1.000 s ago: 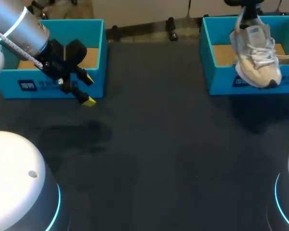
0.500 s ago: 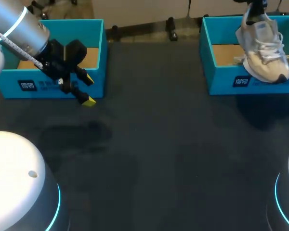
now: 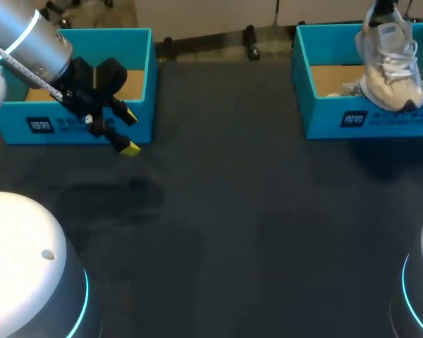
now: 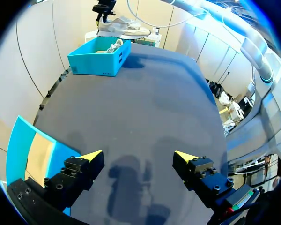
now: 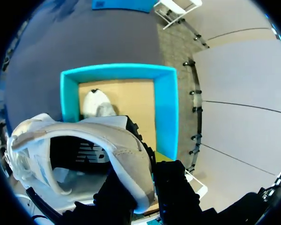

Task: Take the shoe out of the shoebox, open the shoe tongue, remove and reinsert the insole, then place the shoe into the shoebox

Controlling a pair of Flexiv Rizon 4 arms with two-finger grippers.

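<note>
Shoe: gripped at the heel collar by my right gripper. One black finger sits inside the opening and the other outside the heel, and both press on the padded wall between them. My right arm comes in at the far right corner of the table. It hangs the shoe heel-up and toe-down in the air over the right-hand shoebox, clear of the box floor.

Shoe, make and look: low-cut trainer in off-white to cream. It has mesh and soft matt panels, white laces and a pale tongue. There is a dark spot at the toe end, and the lining shows dark inside the opening.

Right-hand shoebox: open-topped, with bright turquoise card walls, a plain brown card floor and dark blue print on the front wall. A second shoe of the same colour lies on the floor beneath the held one.

Left gripper: spread wide with nothing between the fingers, which are blocky and black with yellow wedge tips. My left arm, silver with a black wrist, enters at the far left corner. Its gripper angles down over the table, just beside the front corner of the left-hand shoebox.

Table: dark grey and matt.

Left-hand shoebox: the same turquoise card with a brown floor. It stands well apart from the right-hand one along the table's far edge.
</note>
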